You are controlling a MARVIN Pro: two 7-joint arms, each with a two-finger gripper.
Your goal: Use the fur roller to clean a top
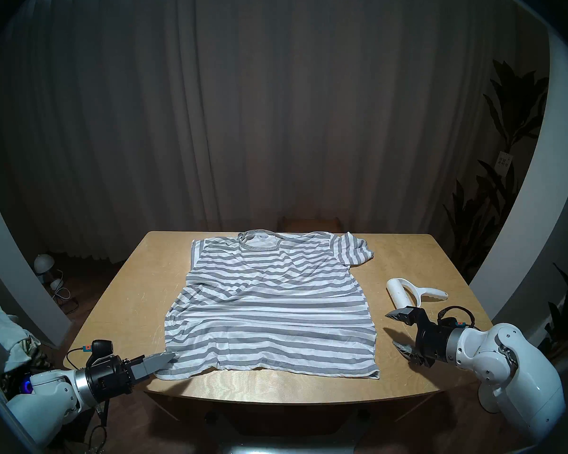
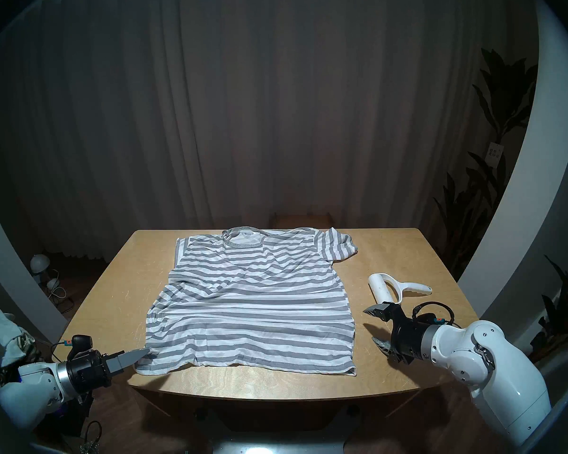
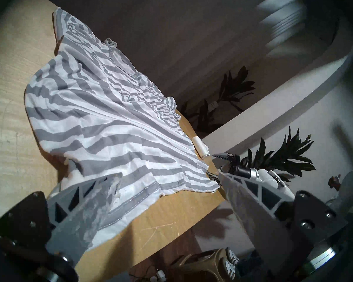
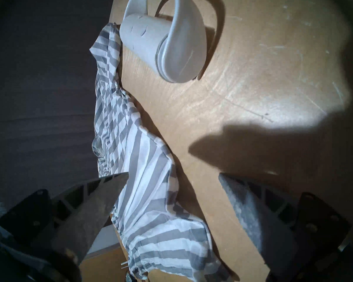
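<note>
The grey-and-white striped top (image 1: 266,302) (image 2: 250,299) lies flat on the wooden table (image 1: 423,256), collar toward the far edge. To its right on the bare wood lies the white fur roller (image 1: 404,292) (image 2: 386,289) (image 4: 151,37), handle pointing right. My right gripper (image 1: 392,329) (image 4: 173,174) is open just in front of the roller's drum, beside the top's right edge, holding nothing. My left gripper (image 1: 164,358) (image 3: 169,173) is open at the top's near-left hem corner. In the left wrist view the hem (image 3: 130,202) runs between its spread fingers.
A dark curtain hangs behind the table, with a wooden chair (image 1: 310,225) at the far edge. Leafy plants (image 1: 492,194) stand at the right. At the left, a small lamp (image 1: 43,263) sits on the floor and a heap of cloths (image 1: 0,338) lies near my left arm.
</note>
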